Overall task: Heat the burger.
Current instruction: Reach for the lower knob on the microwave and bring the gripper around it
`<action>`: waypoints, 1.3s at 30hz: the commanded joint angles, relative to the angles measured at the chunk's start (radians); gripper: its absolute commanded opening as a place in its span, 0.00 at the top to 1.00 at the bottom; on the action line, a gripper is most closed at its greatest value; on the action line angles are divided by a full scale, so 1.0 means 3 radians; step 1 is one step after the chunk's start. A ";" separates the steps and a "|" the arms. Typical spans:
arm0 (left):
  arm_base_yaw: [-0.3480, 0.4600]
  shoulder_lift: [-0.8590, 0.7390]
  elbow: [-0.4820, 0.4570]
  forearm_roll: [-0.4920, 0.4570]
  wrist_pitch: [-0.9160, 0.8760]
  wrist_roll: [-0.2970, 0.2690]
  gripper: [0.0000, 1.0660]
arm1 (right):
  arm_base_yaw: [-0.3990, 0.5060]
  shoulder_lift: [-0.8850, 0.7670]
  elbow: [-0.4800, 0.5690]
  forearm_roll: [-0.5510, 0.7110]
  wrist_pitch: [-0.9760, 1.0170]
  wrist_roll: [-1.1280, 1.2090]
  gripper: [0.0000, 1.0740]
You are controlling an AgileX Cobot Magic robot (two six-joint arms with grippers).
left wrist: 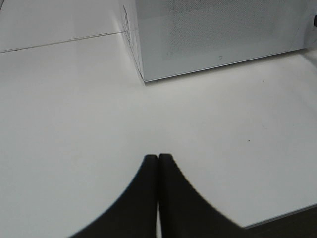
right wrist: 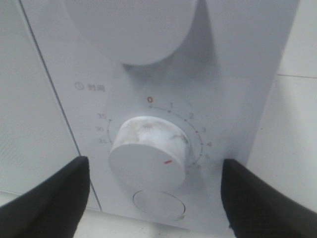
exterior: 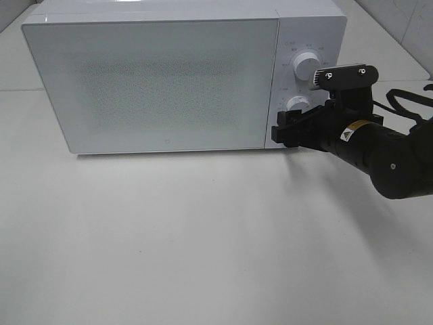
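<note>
The burger is out of view; the white microwave [exterior: 162, 81] has its door shut, and the frosted door shows nothing inside. My right gripper [exterior: 281, 135] is open at the control panel, level with the lower timer knob [exterior: 296, 103]. In the right wrist view its two black fingers [right wrist: 49, 198] stand wide on either side of that knob [right wrist: 148, 153] without touching it. The knob's red mark sits away from the red 0, past the 4. My left gripper [left wrist: 158, 163] is shut on nothing, held high and back from the microwave.
A second, upper knob [exterior: 306, 66] sits above the timer knob, and a round button [right wrist: 157, 204] sits below it. The white table [exterior: 203, 237] stretches in front of the microwave. Black cables [exterior: 406, 98] trail behind the right arm.
</note>
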 commanded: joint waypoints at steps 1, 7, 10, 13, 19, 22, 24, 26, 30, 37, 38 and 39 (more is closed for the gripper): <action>0.0007 -0.0003 0.0010 -0.0007 -0.0030 -0.0020 1.00 | -0.0010 -0.0003 -0.0133 -0.0013 -0.0167 -0.0033 0.33; 0.0007 -0.0003 0.0010 0.0003 -0.0030 -0.0023 1.00 | -0.0010 -0.0003 -0.0133 -0.0020 -0.0207 -0.0033 0.39; 0.0007 -0.0003 0.0010 0.0003 -0.0030 -0.0027 1.00 | 0.0020 -0.0017 -0.0130 -0.0013 -0.0213 -0.0033 0.39; 0.0007 -0.0003 0.0010 0.0003 -0.0030 -0.0027 1.00 | 0.0090 -0.0017 -0.0130 -0.0003 -0.0253 -0.0117 0.39; 0.0007 -0.0003 0.0010 0.0003 -0.0030 -0.0027 1.00 | 0.0383 -0.0017 -0.0130 0.0680 -0.0353 -0.0780 0.39; 0.0007 -0.0003 0.0010 0.0003 -0.0030 -0.0027 1.00 | 0.0447 -0.0017 -0.0130 0.0917 -0.0360 -0.1037 0.39; 0.0007 -0.0003 0.0010 0.0003 -0.0030 -0.0027 1.00 | 0.0487 -0.0017 -0.0130 0.1007 -0.0360 -0.1113 0.40; 0.0007 -0.0003 0.0010 0.0003 -0.0030 -0.0027 1.00 | 0.0490 -0.0017 -0.0130 0.1007 -0.0357 -0.1070 0.42; 0.0007 -0.0003 0.0010 0.0003 -0.0030 -0.0027 1.00 | 0.0490 -0.0017 -0.0130 0.1007 -0.0297 -0.0980 0.46; 0.0007 -0.0003 0.0010 0.0003 -0.0030 -0.0027 1.00 | 0.0490 -0.0017 -0.0130 0.1017 -0.0130 -0.0940 0.49; 0.0007 -0.0003 0.0010 0.0003 -0.0030 -0.0027 1.00 | 0.0490 -0.0017 -0.0130 0.1017 -0.0110 -0.0940 0.49; 0.0007 -0.0003 0.0010 0.0003 -0.0030 -0.0027 1.00 | 0.0490 -0.0017 -0.0130 0.1017 -0.0110 -0.0940 0.49</action>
